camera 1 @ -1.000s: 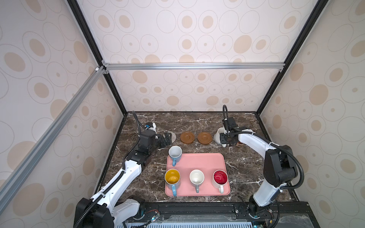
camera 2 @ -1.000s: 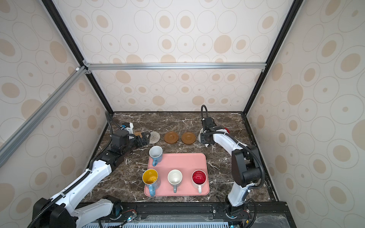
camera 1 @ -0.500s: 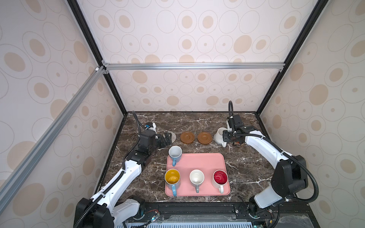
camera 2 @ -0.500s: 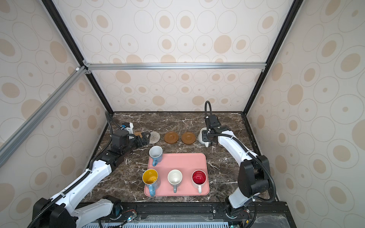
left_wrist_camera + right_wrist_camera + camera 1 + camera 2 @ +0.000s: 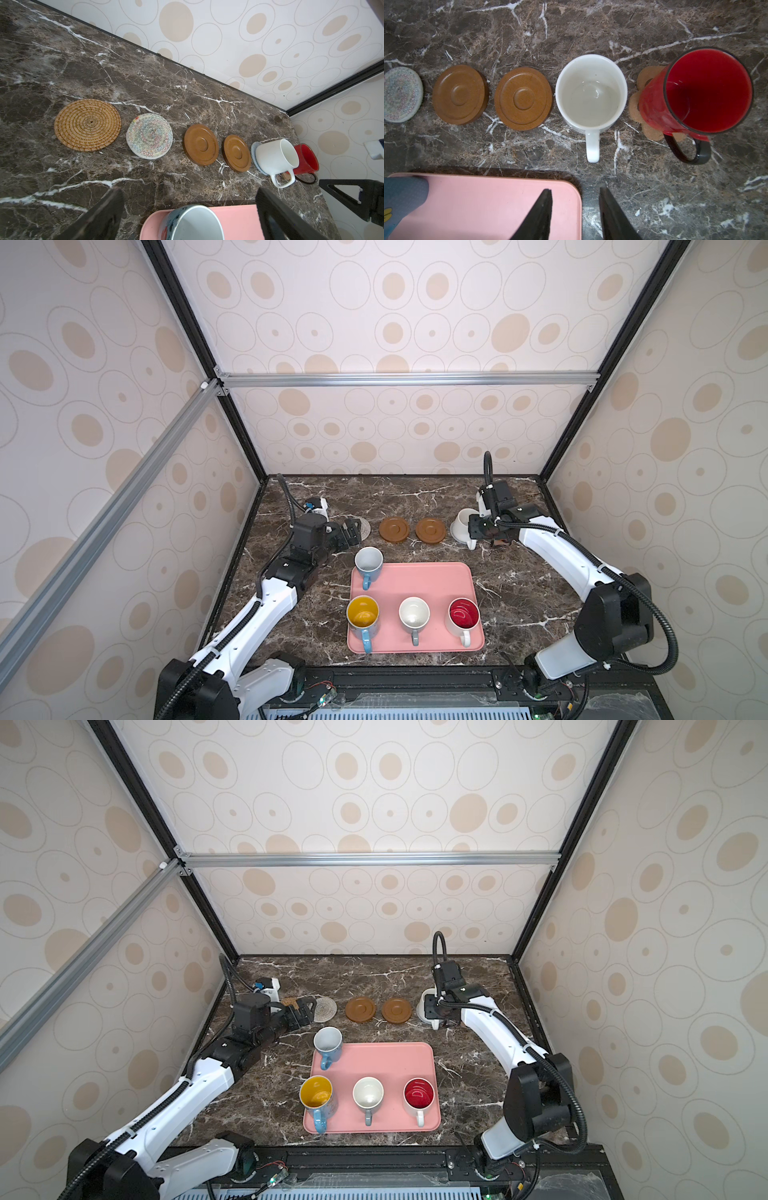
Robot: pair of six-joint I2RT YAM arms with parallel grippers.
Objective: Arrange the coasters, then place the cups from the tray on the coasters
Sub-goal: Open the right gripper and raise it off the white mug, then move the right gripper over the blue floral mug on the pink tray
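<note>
Brown marble tabletop point(image 5: 519, 585), beige-oval wallpaper point(image 5: 415, 323). White mug point(image 5: 591, 93) stands on the grey-blue coaster point(image 5: 254, 150) just beside the right gripper point(image 5: 575, 189), jaws parted, empty; left gripper point(image 5: 189, 190) gapes wide near the light blue mug point(image 5: 368, 566).

The dark marbled counter point(image 5: 519, 593) carries a back row of coasters: rattan round point(image 5: 87, 124), cream woven round point(image 5: 149, 139), two brown discs point(image 5: 200, 144) point(image 5: 235, 153), grey-blue mat point(image 5: 253, 149) and cork paw point(image 5: 634, 110). Nearer the front lies a pink tray point(image 5: 424, 585).

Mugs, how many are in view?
6. Four on the tray: light blue mug at its far left corner; yellow-lined mug, grey mug and red-lined mug along its near edge. White mug and red mug stand on coasters beyond it.
</note>
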